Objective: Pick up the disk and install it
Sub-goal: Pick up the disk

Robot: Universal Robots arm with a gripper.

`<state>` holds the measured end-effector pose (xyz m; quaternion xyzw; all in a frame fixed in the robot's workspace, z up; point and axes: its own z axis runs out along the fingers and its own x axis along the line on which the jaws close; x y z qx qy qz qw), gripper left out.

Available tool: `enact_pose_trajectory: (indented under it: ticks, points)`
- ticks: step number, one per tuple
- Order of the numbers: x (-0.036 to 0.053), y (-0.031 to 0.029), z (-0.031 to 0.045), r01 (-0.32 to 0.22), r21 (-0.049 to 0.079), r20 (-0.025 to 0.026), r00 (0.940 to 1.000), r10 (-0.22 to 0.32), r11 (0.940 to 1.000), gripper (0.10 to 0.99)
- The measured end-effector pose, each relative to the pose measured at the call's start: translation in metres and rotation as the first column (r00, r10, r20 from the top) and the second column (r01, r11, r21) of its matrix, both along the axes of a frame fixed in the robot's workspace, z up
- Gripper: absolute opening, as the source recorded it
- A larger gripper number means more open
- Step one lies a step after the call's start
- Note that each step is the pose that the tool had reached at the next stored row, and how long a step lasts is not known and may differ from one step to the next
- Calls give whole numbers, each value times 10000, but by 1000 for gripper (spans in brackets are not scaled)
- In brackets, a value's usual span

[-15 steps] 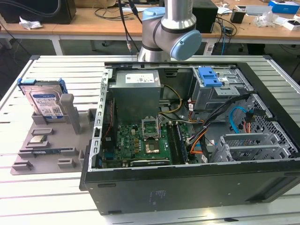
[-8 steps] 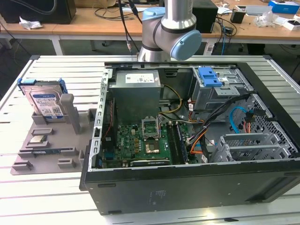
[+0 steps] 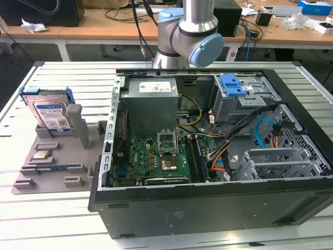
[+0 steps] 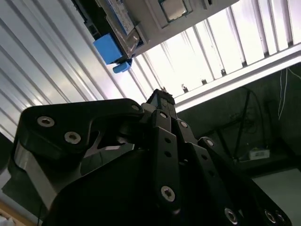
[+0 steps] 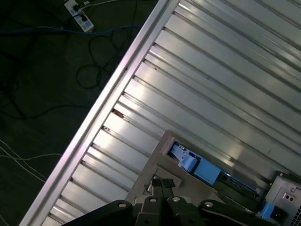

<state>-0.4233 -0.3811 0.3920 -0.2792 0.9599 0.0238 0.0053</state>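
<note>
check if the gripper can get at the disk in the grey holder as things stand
Probably yes: the disk stands on edge in the grey holder, top edge uncovered, outside the computer case. In the second wrist view the gripper hangs close by with nothing between.

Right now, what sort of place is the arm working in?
Probably a robotics lab or test workshop for computer assembly: an open computer case lies on a slatted metal table, the disk stands in a grey fixture, and cluttered wooden desks with cables stand behind.
</note>
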Motion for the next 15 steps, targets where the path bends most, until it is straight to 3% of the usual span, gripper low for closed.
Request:
enact_pose_trajectory:
  ticks: [3, 7, 11, 15]
  points:
    - [0, 0, 0, -485, 0, 0, 9988, 485, 9988, 106]
    - [0, 0, 0, -1200, 0, 0, 9928, 1200, 9928, 106]
    - [0, 0, 0, -1867, 0, 0, 9824, 1867, 9824, 106]
    - [0, 0, 0, -2597, 0, 0, 9657, 2597, 9657, 106]
